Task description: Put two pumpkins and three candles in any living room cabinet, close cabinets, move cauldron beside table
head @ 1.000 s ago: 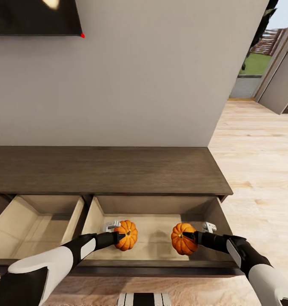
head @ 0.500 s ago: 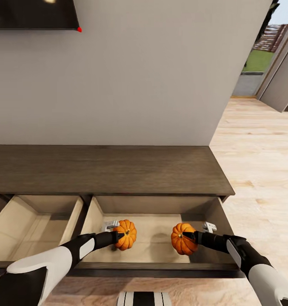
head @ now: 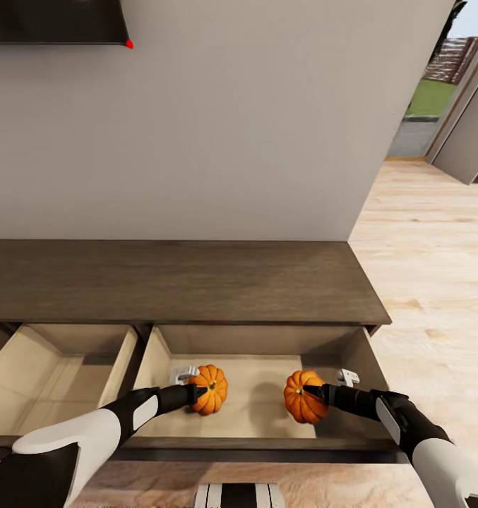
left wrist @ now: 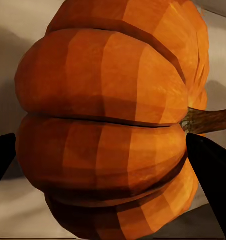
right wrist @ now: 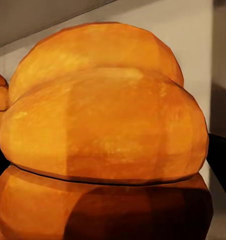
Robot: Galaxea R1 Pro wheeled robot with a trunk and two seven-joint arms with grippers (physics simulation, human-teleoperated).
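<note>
Almost nothing had moved among the things since the earlier frames: the camera had tilted a little, so the dark panel on the wall slid upward in the head view, while both arms and both pumpkins kept their places. The left gripper (head: 198, 389) held the left pumpkin (head: 210, 389) and the right gripper (head: 313, 391) held the right pumpkin (head: 304, 396), both inside the open right drawer (head: 161, 360) of the cabinet (head: 175, 282). In the left wrist view, the black fingertips (left wrist: 209, 165) stood at both sides of the orange body (left wrist: 102, 125), so the jaws were pinching it. In the right wrist view, the other pumpkin (right wrist: 102, 135) sat in the same way between the dark jaw tips at the edges.

The left pumpkin seemed to sit low, close to the beige drawer floor (head: 256, 409); the right one also looked near it, but contact could not be told for sure. A second drawer (head: 55, 367) stood open beside, with nothing in the part that showed.

The step in hand appeared to be the putting down of both pumpkins in the drawer. The next move probably called for spreading the jaws gently and lifting each arm up and back, without pushing the round pumpkins or hitting the drawer walls. After this, the candles, the closing of the drawers and the cauldron were left to do.
</note>
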